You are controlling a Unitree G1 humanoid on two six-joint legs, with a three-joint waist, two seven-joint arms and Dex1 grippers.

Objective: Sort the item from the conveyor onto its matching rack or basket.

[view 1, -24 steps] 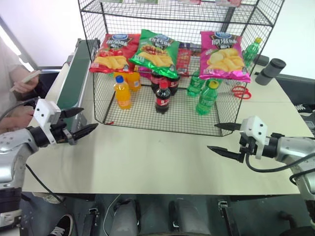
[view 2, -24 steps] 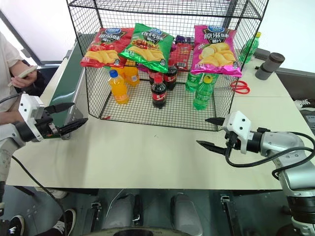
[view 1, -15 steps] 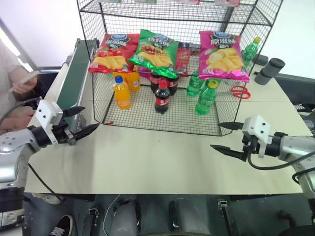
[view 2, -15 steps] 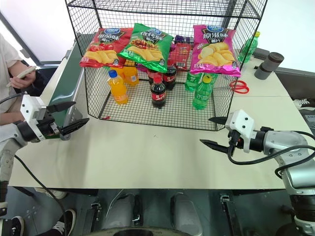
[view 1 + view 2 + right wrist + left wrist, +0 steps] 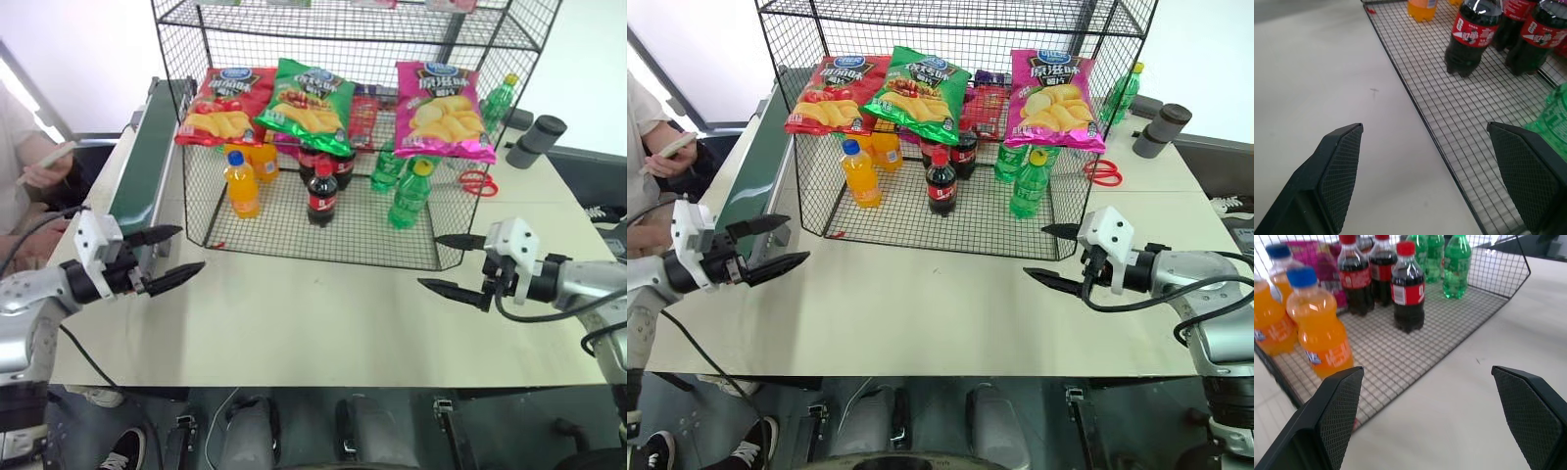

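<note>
My left arm has drifted slightly inward since the earlier frame, my right arm slightly toward the tall black wire-grid rack (image 5: 323, 147); I see nothing else shifted. My left gripper (image 5: 167, 257) hovers over the beige tabletop (image 5: 313, 313) off the rack's front-left corner, jaws spread wide, nothing between them. My right gripper (image 5: 453, 262) hovers off the rack's front-right corner, also spread and empty; its black fingers (image 5: 1339, 171) frame bare tabletop and the rack's mesh floor in the right wrist view.

Glossy green crisp bag with the blue round logo (image 5: 307, 103) already lies on the rack's middle mesh tier, tilted forward, between a red crisp bag (image 5: 222, 103) and a pink crisp bag (image 5: 443, 110). It sits up and well apart from both grippers, roughly midway between them, deeper into the rack.

Long dark-green conveyor belt in its grey metal frame (image 5: 147, 162) runs along the rack's left side; my left gripper is just beside its near end.

On the rack's bottom tier: orange soda bottles (image 5: 1317, 328) at left, dark cola bottles with red labels (image 5: 1407, 296) in the middle, green bottles (image 5: 1457, 264) at right. Red scissors (image 5: 478, 182) lie on the tabletop right of the rack. A person's hand (image 5: 44, 166) holds a phone left of the conveyor.
</note>
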